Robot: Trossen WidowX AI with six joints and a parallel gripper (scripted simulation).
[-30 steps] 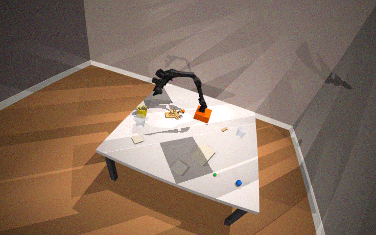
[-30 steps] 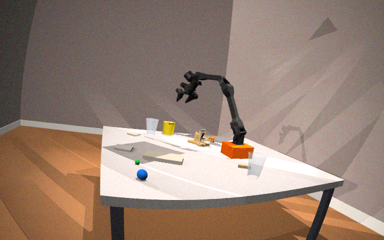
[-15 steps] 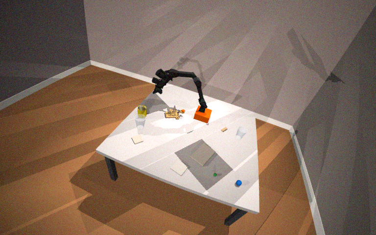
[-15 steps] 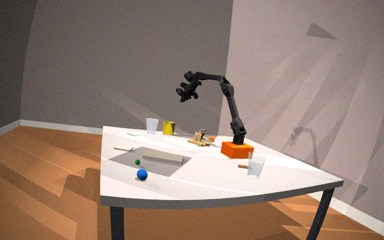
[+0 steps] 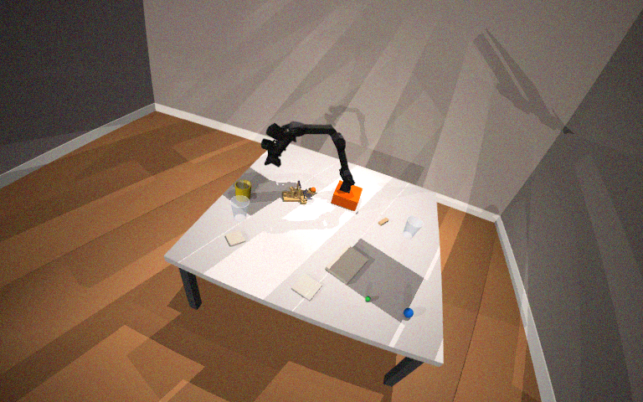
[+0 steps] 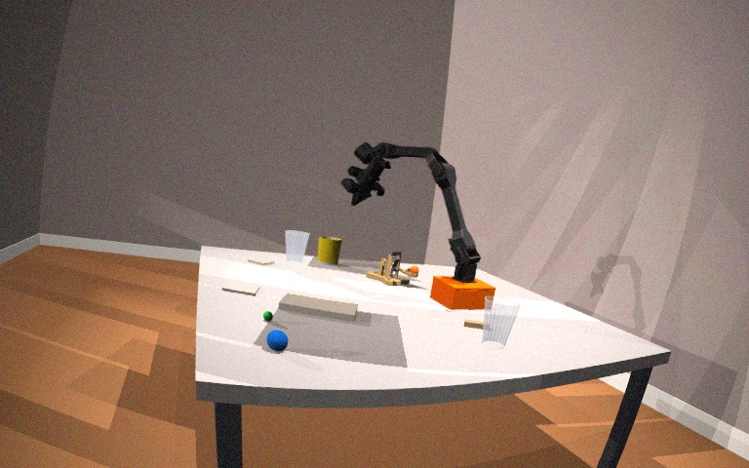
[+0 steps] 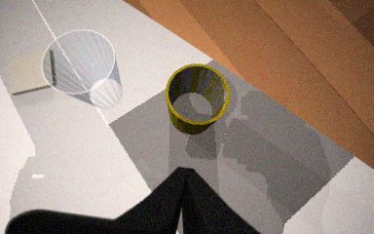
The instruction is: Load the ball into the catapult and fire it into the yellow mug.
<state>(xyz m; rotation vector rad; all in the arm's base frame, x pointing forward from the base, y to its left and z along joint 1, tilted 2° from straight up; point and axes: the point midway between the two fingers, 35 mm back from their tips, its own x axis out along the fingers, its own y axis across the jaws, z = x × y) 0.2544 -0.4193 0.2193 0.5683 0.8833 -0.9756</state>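
Your gripper (image 7: 182, 182) is closed on nothing, high above the yellow cylindrical mug (image 7: 197, 97). The small orange ball (image 5: 312, 189) sits loaded in the wooden catapult (image 5: 295, 194) on the counter (image 5: 265, 284). The catapult looks light and slides easily; nudge its base frame, not the arm.

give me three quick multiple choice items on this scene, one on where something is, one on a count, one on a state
1. Where is the orange ball?
A. in the yellow mug
B. at the catapult
C. in the gripper

2. How many clear cups stand on the table?
A. one
B. two
C. four

3. The gripper is:
A. shut, holding nothing
B. wide open
C. shut on the blue ball

Answers:
1 B, it sits at the end of the catapult.
2 B, one cup beside the yellow mug, another cup near the orange base.
3 A, its fingers meet in the wrist view, nothing between.
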